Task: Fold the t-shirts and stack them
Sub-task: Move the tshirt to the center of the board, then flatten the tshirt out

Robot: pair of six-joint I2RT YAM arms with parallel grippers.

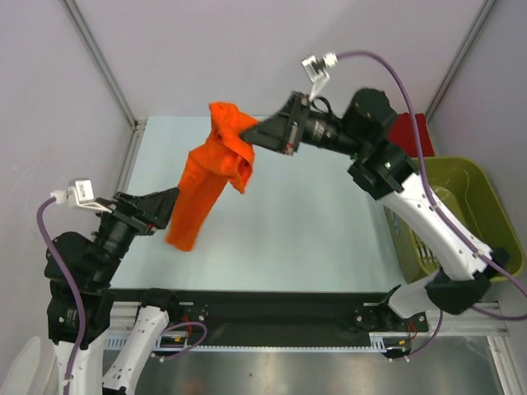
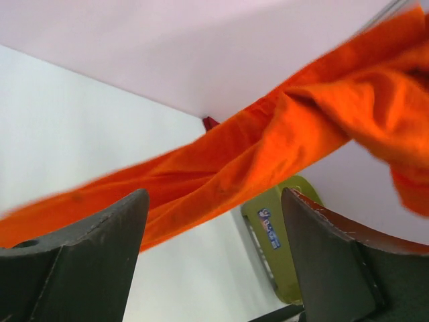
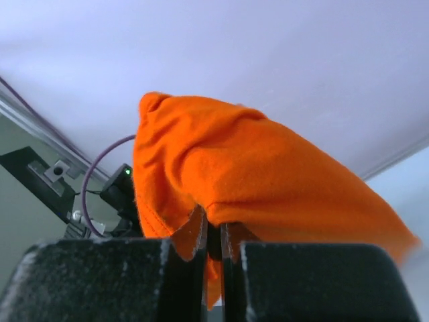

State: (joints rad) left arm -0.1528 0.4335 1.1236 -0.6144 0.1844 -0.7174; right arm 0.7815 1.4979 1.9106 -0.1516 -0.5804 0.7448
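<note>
I'm watching the right gripper (image 1: 251, 132) clamping the bunched top of the orange t-shirt (image 1: 204, 185), which is hanging over the table's (image 1: 329, 230) far-left part. The left gripper (image 1: 170, 202) is gaping wide beside its lower end. The dark red t-shirt (image 1: 409, 132) is peeking out behind the right arm, near the basket (image 1: 478, 197).

No word or number can be read in any of the three views. The one clear label is a small sticker (image 2: 269, 229) on the wall of the olive-green basket (image 2: 289, 272), seen from the left wrist camera. It has blue marks on a pale ground (perhaps a logo or a line of print), but they are too blurred to make out. In the top view, the white block (image 1: 81, 192) on the left wrist carries a faint dark mark, too small to tell whether it is lettering.
</note>
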